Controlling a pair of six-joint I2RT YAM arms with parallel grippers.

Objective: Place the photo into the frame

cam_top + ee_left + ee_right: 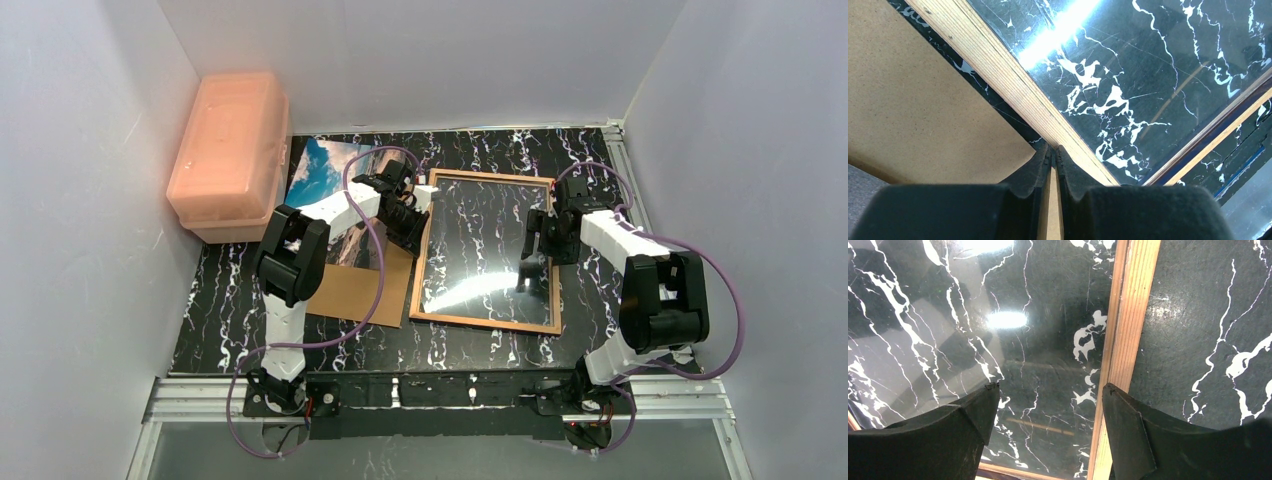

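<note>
The frame [485, 322] lies flat at the table's middle, wood-brown rear edges up, the marbled table showing through its glazing. The photo [318, 170], blue sky and clouds, lies at the back left, partly under my left arm. My left gripper [414, 240] is shut, empty, its tips [1054, 150] at the frame's left wood edge [998, 65]. My right gripper [530, 255] is open [1050, 395] low over the frame's right side. One finger [973, 415] is over the glazing, the other [1123, 425] over the wood edge [1133, 315].
A plain brown backing board [345, 290] lies left of the frame, beside my left fingers [913, 100]. A pink lidded box [230, 150] stands at the back left against the wall. White walls enclose the table on three sides.
</note>
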